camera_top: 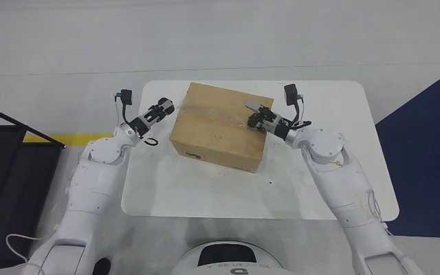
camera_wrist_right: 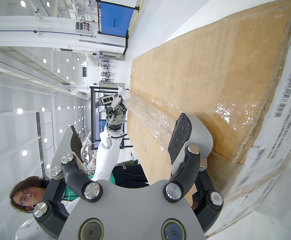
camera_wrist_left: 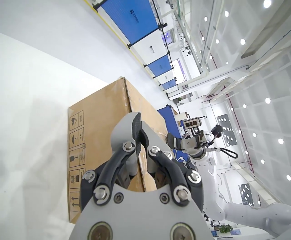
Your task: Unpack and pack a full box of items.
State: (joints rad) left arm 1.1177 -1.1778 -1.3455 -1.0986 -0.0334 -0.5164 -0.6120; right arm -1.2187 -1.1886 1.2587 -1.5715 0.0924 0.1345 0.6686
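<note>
Cardboard box [camera_top: 220,127] (taped) on white table [camera_top: 330,179]

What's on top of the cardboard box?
Crinkled clear tape runs along the top seam of the box; the open right gripper sits over one edge. The shut flaps hide whatever is inside.

Matt cardboard box [camera_top: 218,134] — glossy, crinkled clear tape [camera_wrist_right: 145,113].

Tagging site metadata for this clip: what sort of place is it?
Probably a large robotics lab or test hall, not a home: rows of round ceiling lights high overhead, blue partition panels standing in a row, and a white table carrying a taped cardboard box.
</note>
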